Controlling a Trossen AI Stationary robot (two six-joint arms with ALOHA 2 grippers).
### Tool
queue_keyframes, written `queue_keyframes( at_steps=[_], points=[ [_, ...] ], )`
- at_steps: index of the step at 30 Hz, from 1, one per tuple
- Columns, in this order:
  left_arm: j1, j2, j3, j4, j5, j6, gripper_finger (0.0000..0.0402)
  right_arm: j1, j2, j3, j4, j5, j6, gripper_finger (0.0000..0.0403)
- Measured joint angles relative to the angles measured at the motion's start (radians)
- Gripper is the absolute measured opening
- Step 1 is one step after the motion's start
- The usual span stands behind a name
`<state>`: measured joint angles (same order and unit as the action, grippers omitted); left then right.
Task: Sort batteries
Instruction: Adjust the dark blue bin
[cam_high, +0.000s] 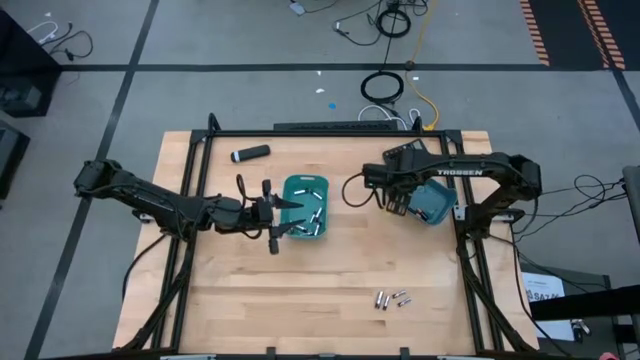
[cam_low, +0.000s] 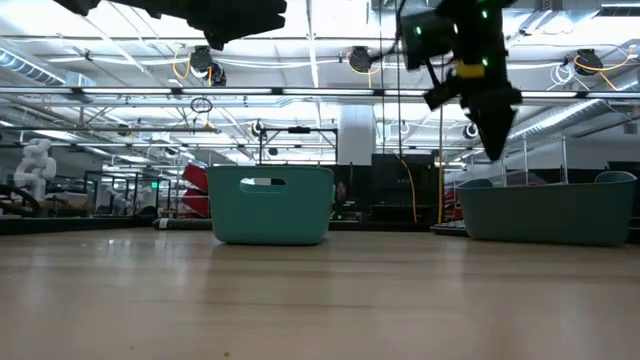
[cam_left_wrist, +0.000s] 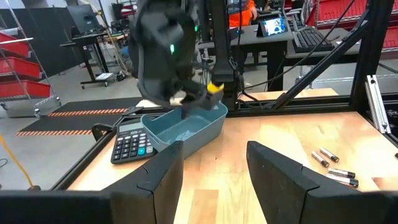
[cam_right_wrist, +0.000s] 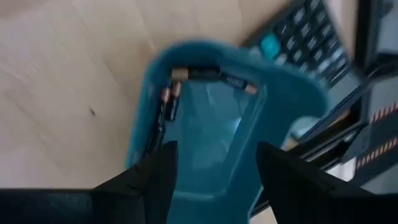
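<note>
The right gripper (cam_high: 395, 205) hangs above the near end of a small teal plastic bin (cam_right_wrist: 205, 124) at the table's right side, its jaws apart and holding nothing. Straight beneath them, a few slim dark cylindrical batteries (cam_right_wrist: 166, 102) lie along the bin's walls. A dark calculator (cam_left_wrist: 132, 142) sits just beside that bin.

The left gripper (cam_high: 283, 218) hovers at the left rim of a second, rectangular teal bin (cam_high: 305, 207) near the table's middle, jaws also spread and empty. More silvery batteries are scattered inside it.

A loose cluster of four or so small cells (cam_high: 391, 298) rests on bare light wooden tabletop (cam_high: 300, 300), well apart from both grippers. A black cylinder with a white tip (cam_high: 250, 153) lies towards the far left edge.
</note>
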<state>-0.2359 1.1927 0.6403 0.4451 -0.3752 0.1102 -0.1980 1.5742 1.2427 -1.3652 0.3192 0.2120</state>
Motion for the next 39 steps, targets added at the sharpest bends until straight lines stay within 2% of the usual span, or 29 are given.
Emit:
queue_keyframes(
  at_steps=[8, 10, 13, 17, 24, 28, 30, 34, 39],
  points=[
    [0.0, 0.0, 0.0, -0.001, 0.0, 0.0, 0.0186, -0.059, 0.001, -0.215, 0.106, -0.022, 0.008, 0.0196],
    [0.0, 0.0, 0.0, 0.0, 0.0, 0.0, 0.0186, -0.063, 0.001, -0.252, 0.151, -0.05, 0.008, 0.0194],
    [0.0, 0.0, 0.0, 0.003, 0.0, 0.001, 0.0186, -0.063, 0.001, -0.302, 0.214, -0.155, -0.006, 0.0192],
    [0.0, 0.0, 0.0, 0.003, 0.0, 0.001, 0.0186, -0.057, 0.001, -0.317, 0.308, -0.293, -0.013, 0.0192],
    [0.0, 0.0, 0.0, 0.002, -0.001, 0.001, 0.0186, -0.035, 0.0, -0.297, 0.353, -0.322, -0.012, 0.0192],
    [0.0, 0.0, 0.0, 0.002, -0.001, 0.001, 0.0186, -0.022, 0.0, -0.28, 0.412, -0.432, 0.002, 0.0192],
    [0.0, 0.0, 0.0, 0.002, -0.001, 0.001, 0.0186, -0.006, 0.0, -0.266, 0.426, -0.418, 0.006, 0.0192],
    [0.0, 0.0, 0.0, 0.002, -0.001, 0.001, 0.0186, 0.005, 0.0, -0.231, 0.347, -0.3, 0.005, 0.0192],
    [0.0, 0.0, 0.0, 0.002, -0.001, 0.001, 0.0186, 0.009, 0.001, -0.163, 0.198, -0.264, 0.001, 0.0192]
  ],
)
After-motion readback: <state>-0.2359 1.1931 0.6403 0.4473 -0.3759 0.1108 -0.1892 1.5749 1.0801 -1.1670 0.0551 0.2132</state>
